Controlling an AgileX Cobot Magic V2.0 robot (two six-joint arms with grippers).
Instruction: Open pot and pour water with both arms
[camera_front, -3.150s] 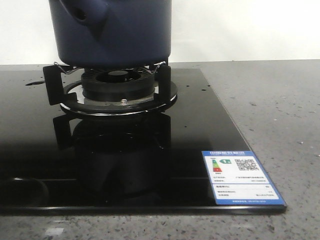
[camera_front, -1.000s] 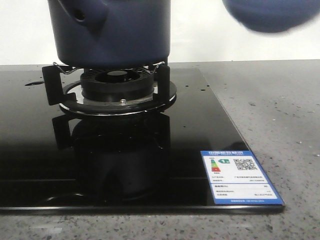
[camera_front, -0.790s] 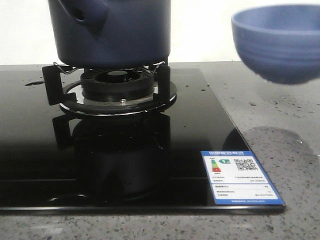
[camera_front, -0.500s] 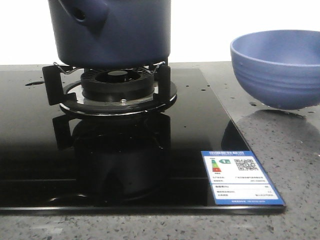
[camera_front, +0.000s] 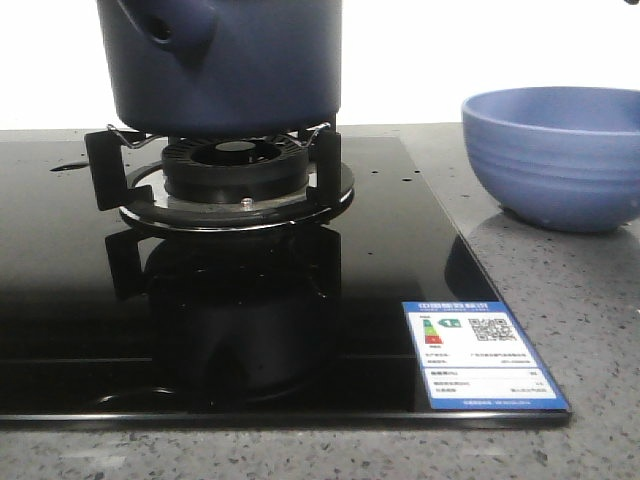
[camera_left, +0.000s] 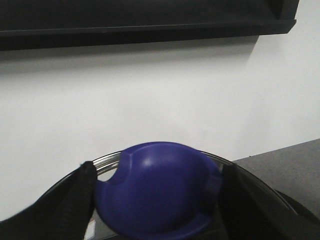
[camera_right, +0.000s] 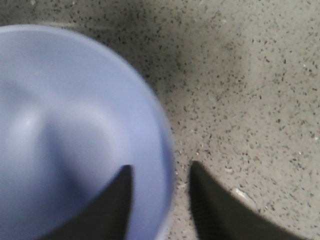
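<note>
Two arms engaged. Right gripper (camera_right: 157, 200) jaws spread astride the bowl (camera_front: 555, 155) rim; release should be straight up, without dragging. Left gripper (camera_left: 155, 192) brackets the lid knob (camera_left: 157, 192); whether pinching, cannot tell. Pot (camera_front: 225, 65) sits upright on the burner (camera_front: 235, 170), vertical axis, handle (camera_front: 165, 25) facing forward-left.

surface (camera_front: 560, 280): grey speckled stone | black glass hob (camera_front: 200, 330) lies flat on it, blue-and-white label (camera_front: 483, 353) at the hob's near right corner | light-blue ribbed bowl (camera_front: 555, 155) stands on the stone just right of the hob
</note>
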